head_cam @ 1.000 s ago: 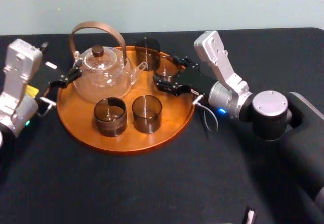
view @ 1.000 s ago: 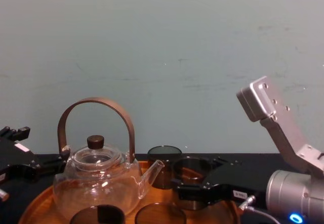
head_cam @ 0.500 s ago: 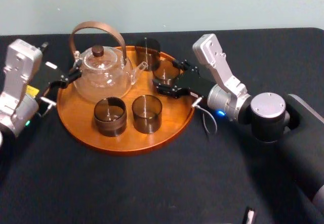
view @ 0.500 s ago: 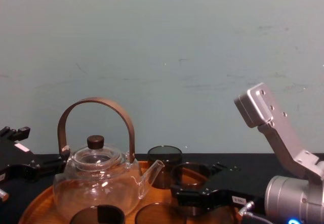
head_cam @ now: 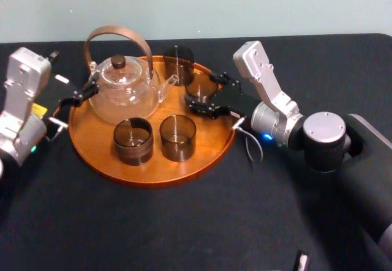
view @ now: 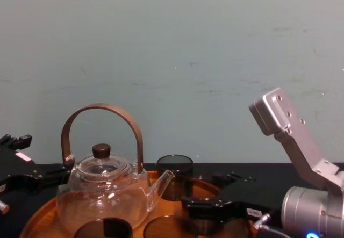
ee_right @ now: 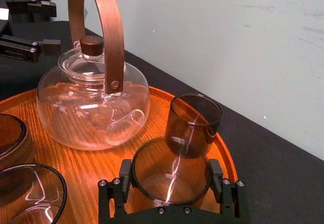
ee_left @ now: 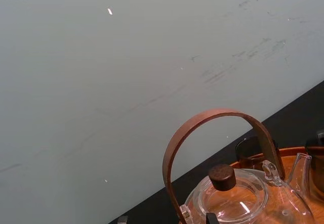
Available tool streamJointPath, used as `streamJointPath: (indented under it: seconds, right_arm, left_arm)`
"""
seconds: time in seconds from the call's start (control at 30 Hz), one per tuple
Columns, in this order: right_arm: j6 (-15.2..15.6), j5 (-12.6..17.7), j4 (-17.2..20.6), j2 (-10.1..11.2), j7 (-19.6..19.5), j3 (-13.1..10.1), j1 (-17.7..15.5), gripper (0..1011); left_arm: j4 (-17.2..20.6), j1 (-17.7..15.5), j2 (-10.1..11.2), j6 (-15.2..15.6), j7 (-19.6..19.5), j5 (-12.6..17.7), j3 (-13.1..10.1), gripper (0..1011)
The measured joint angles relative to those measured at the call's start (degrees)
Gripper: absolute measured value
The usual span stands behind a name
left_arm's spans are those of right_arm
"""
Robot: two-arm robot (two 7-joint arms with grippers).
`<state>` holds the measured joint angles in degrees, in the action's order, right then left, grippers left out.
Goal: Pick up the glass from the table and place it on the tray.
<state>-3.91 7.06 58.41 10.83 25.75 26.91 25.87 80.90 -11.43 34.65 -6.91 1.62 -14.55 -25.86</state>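
Your right gripper [ee_right: 170,177] is closed on the glass [ee_right: 171,161] at the back right of the tray [head_cam: 153,174], just beside the taller cup [ee_right: 193,123]. The glass looks light, thin, slick and breakable, so hold its side walls gently. Your left gripper [head_cam: 82,92] sits at the tray's left edge, jaws apart.

both arms are silver-grey boxy links. the right arm [head_cam: 269,96] has a round black joint capped in silver, a blue light [head_cam: 267,136] and a thin grey cable [head_cam: 250,145]. the black right claw [ee_right: 170,171] shows small screws [ee_right: 158,210]; the left arm [head_cam: 21,93] bears a yellow label [head_cam: 38,110].
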Motion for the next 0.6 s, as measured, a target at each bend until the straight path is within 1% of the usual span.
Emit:
streamJointPath:
  seconds: [0.07, 0.1, 0.4, 0.6]
  right_arm:
    - [0.00, 0.00, 0.01, 0.00, 0.00, -0.02, -0.01, 990]
    - [0.00, 0.00, 0.01, 0.00, 0.00, -0.02, -0.01, 1002]
    - [0.00, 0.01, 0.04, 0.00, 0.00, -0.05, -0.02, 1002]
    - [0.57, 0.72, 0.40, 0.11, 0.28, -0.37, -0.43, 1002]
  left_arm:
    - [0.00, 0.00, 0.00, 0.00, 0.00, 0.00, 0.00, 1001]
    - [0.00, 0.00, 0.00, 0.00, 0.00, 0.00, 0.00, 1001]
    - [0.00, 0.00, 0.00, 0.00, 0.00, 0.00, 0.00, 1001]
    - [0.00, 0.00, 0.00, 0.00, 0.00, 0.00, 0.00, 1001]
